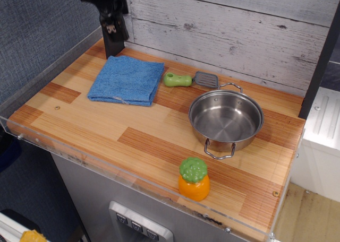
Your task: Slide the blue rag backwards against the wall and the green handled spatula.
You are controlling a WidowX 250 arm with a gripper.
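The blue rag lies flat on the wooden counter at the back left. Its right edge reaches the lime-green handle of the green handled spatula, whose grey slotted head points right. A narrow strip of counter shows between the rag's back edge and the whitewashed plank wall. My gripper hangs in the air above the rag's back-left corner, clear of the cloth and empty, with its jaws apart.
A steel pot with two handles stands right of the spatula. An orange toy with a green top stands near the front edge. A blue-grey fabric panel closes the left side. A clear rim runs along the counter's edge.
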